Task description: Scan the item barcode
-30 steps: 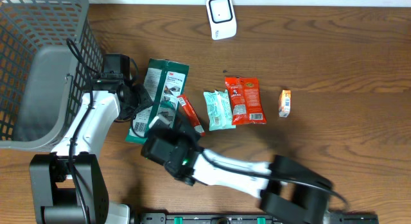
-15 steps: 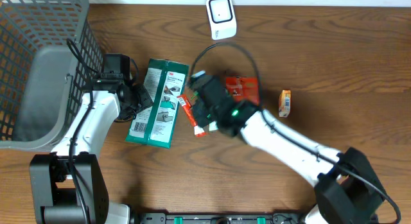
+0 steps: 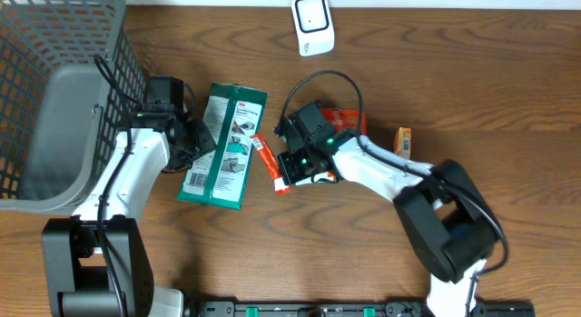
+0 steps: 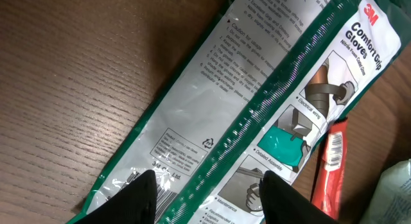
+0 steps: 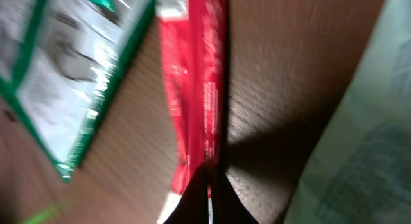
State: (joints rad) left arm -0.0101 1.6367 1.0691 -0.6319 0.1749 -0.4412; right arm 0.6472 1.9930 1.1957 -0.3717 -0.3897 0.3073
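Observation:
A white scanner (image 3: 311, 24) stands at the table's back edge. A green-and-white glove packet (image 3: 225, 146) lies flat at the left, and my left gripper (image 3: 201, 143) hovers open over its lower end, with the printed film (image 4: 257, 102) showing between the fingers (image 4: 144, 198). Just right of it lies a thin red stick packet (image 3: 268, 163). My right gripper (image 3: 292, 174) is shut, its tips (image 5: 209, 192) at that red packet's (image 5: 192, 83) near end. Whether they pinch its edge is too blurred to tell. A pale teal packet (image 5: 376, 121) lies right beside them.
A grey mesh basket (image 3: 54, 99) fills the left side. A red snack packet (image 3: 349, 120) shows behind the right arm. A small orange item (image 3: 403, 145) lies further right. Bare wood extends along the right and front of the table.
My right arm shifted slightly right and away from me near the middle of the table, its jaws closing on the way. The left arm and green packet stayed still.

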